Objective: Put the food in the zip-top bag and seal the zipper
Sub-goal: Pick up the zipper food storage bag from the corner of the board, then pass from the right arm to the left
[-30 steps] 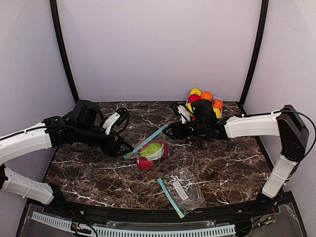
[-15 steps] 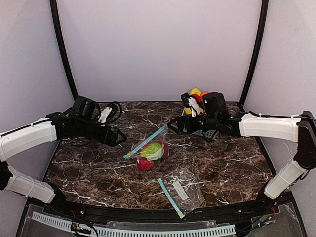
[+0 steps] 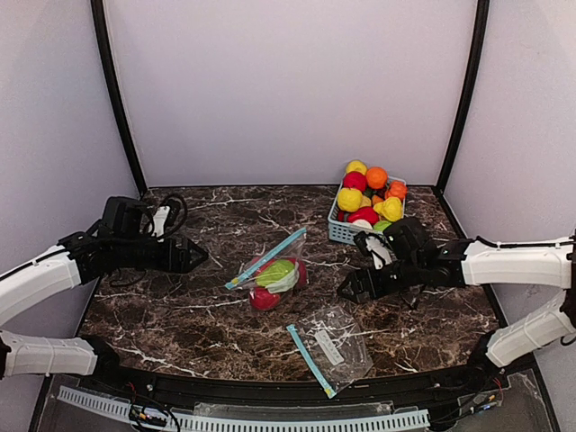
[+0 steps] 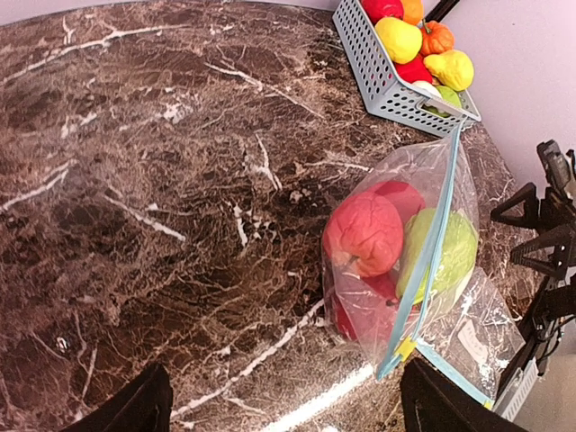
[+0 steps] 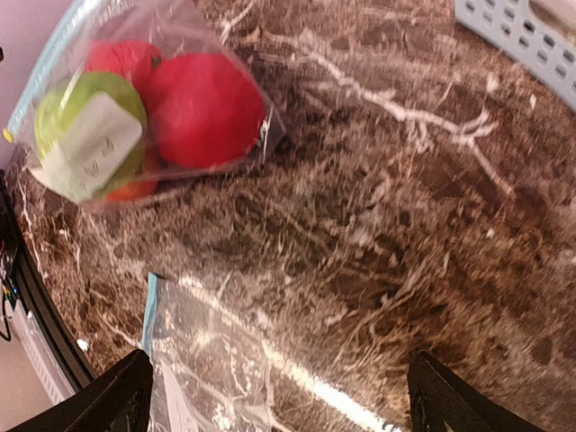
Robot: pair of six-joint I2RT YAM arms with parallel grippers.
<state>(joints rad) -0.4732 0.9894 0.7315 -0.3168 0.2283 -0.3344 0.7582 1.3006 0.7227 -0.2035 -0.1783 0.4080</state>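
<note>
table (image 3: 180, 310): dark veined marble top; both arms reach in low from the near corners.
left gripper (image 3: 195, 258): fingers spread wide with nothing between them. It sits low at the left side of the table, tips pointing toward the filled bag and well apart from it.
right gripper (image 3: 348, 290): fingers spread wide, nothing held. It is low over the table right of centre, between the basket and the empty bag, touching neither.
zip-top bag (image 3: 274, 272): clear, lying on its side mid-table between the two grippers; neither touches it.
bagged fruits (image 4: 364, 236): inside the bag, at least two red and one green, packed against each other.
label (image 5: 90, 148): white, on the bag wall; covers part of the green fruit in the right wrist view.
zipper strip (image 3: 266, 257): light blue, running straight along the bag's far-left edge. Whether it is pressed shut along its whole length, cannot tell.
loose fruits (image 3: 369, 193): yellow, red, orange and green, heaped above the basket rim.
basket (image 3: 344, 234): light-blue, slatted, at the far right corner of the table.
empty bag (image 3: 340, 346): clear, lying flat near the front edge, its blue strip on its left side; near the filled bag.
</note>
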